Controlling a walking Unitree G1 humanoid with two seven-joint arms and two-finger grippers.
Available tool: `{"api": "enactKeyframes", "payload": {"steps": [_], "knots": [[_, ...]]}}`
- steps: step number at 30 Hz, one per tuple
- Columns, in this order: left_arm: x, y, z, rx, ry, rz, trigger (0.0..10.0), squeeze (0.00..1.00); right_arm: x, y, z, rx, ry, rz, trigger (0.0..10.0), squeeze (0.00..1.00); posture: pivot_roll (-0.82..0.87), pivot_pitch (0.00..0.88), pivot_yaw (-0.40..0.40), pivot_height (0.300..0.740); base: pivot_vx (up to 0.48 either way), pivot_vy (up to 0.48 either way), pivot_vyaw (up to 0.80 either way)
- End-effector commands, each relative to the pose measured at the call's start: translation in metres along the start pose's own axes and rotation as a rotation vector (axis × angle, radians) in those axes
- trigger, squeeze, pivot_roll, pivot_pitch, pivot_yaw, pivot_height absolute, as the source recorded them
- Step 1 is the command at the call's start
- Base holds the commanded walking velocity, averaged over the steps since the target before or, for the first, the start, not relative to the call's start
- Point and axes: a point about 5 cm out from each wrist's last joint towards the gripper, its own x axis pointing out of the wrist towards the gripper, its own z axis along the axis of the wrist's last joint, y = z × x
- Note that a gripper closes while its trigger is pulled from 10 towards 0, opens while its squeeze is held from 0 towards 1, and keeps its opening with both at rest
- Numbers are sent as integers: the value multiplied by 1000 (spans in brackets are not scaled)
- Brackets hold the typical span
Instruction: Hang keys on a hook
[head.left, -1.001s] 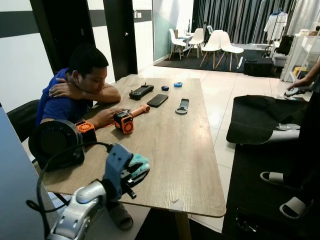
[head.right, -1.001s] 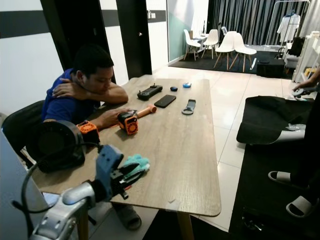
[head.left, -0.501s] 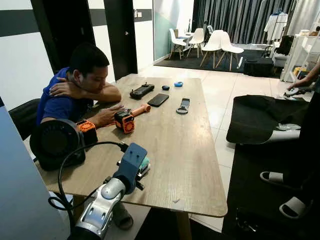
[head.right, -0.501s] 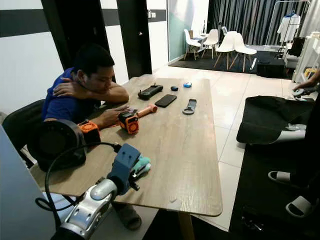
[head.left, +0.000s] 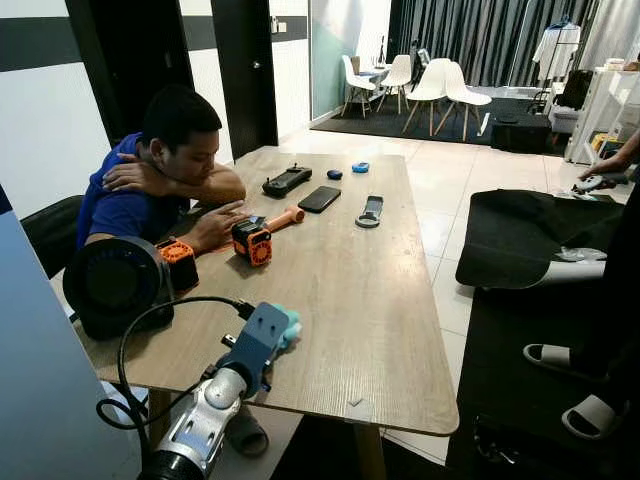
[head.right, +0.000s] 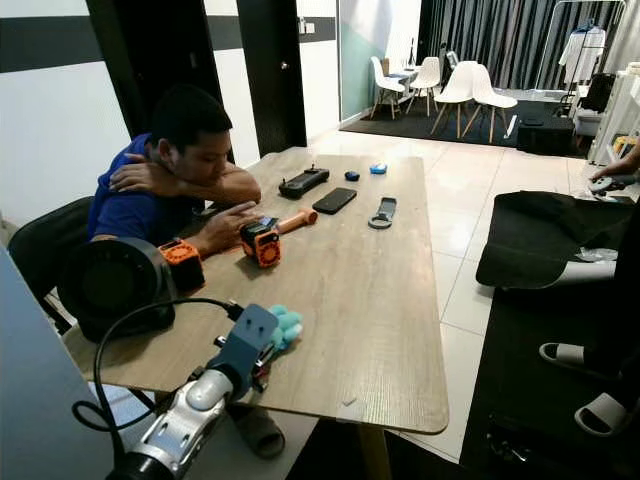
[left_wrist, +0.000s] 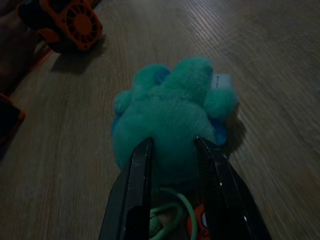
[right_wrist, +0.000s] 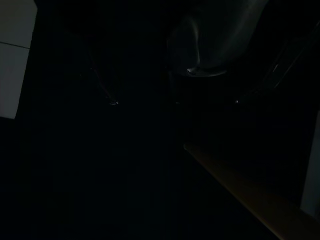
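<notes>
Pick-up step in hand. The fluffy teal plush keyring (left_wrist: 170, 112) lies on the long wooden table (head.left: 360, 300) near its front edge. The left gripper (left_wrist: 172, 165) is at it, fingers narrowly apart, straddling its near end. Closing and lifting would likely be next; no hook is visible.

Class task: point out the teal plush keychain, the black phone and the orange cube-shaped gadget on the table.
teal plush keychain (left_wrist: 170, 112), left wrist view, plush body.
black phone (head.left: 319, 199), left eye view, screen middle.
orange cube-shaped gadget (head.left: 251, 242), left eye view, front face.
</notes>
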Motion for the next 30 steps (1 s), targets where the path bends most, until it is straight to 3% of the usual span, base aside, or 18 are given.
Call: {"api": "enactKeyframes", "payload": {"steps": [1,15,16,26,27,28,30], "knots": [[1,1,-4,-18,13,17,10000,0,0,-1,0,-4,9,-6,10000,0,44,30,38,740,0,0,0],[6,-2,-6,14,15,-15,10000,0,1,-1,3,3,3,-9,10000,0,46,30,38,740,0,0,0],[5,-2,-7,12,16,-17,10000,1000,1,-1,3,4,3,-9,10000,0,46,31,38,740,0,0,0],[6,1,-4,-45,-6,3,10000,1000,1,-1,3,4,3,-9,10000,0,47,30,36,740,0,0,0],[7,2,-3,-57,-10,10,10000,686,1,-1,3,4,2,-9,10000,0,48,30,35,740,0,0,0],[8,3,-2,-66,-12,14,10000,0,1,-1,4,4,1,-9,10000,0,48,30,35,740,0,0,0],[8,3,-1,-68,-14,20,10000,0,1,-1,4,4,0,-9,10000,0,48,30,35,740,0,0,0]]}}
